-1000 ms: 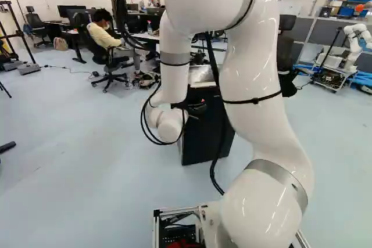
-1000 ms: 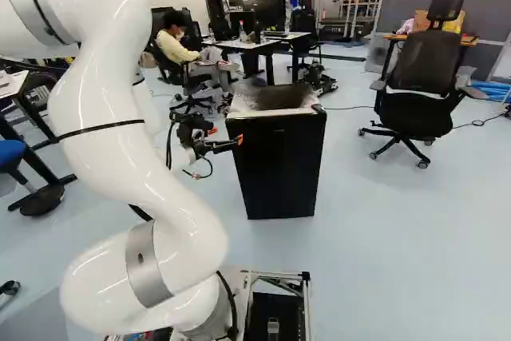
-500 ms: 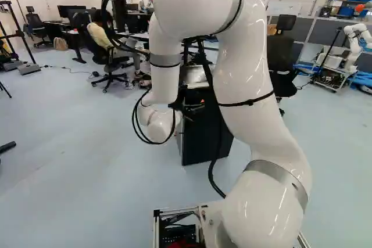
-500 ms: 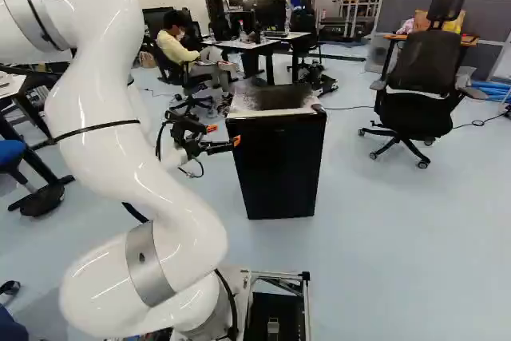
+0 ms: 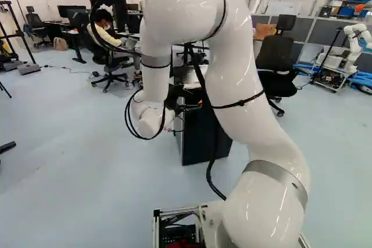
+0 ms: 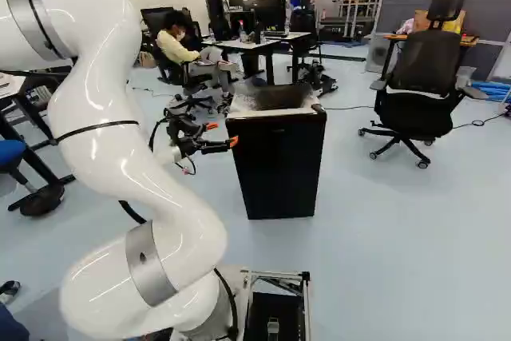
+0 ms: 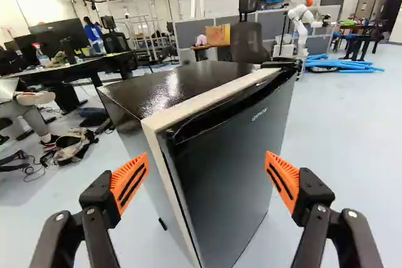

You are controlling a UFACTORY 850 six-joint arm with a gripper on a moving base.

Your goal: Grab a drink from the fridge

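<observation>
The black fridge (image 6: 279, 161) stands on the floor with its door shut; no drink is visible. In the right base view the gripper (image 6: 222, 136) hangs just left of the fridge near its top, fingertips toward it. From the left base view, the gripper (image 5: 195, 107) overlaps the fridge's upper part behind the arm. The wrist view has the gripper (image 7: 205, 180) open with nothing between its orange pads; ahead of it are the fridge's door (image 7: 232, 161), its pale top edge and one side. Whether a finger touches the fridge I cannot tell.
An office chair (image 6: 415, 85) stands right of the fridge in the right base view. Desks (image 6: 263, 41) and a seated person are behind and left of the fridge. Bags and cables (image 7: 72, 145) lie on the floor beside it. Another robot (image 5: 356, 42) stands at the far right.
In the left base view my arm has swung left against its base joint, uncovering more of the chair behind. The gripper has stayed in nearly the same place beside the fridge in the right base view.
</observation>
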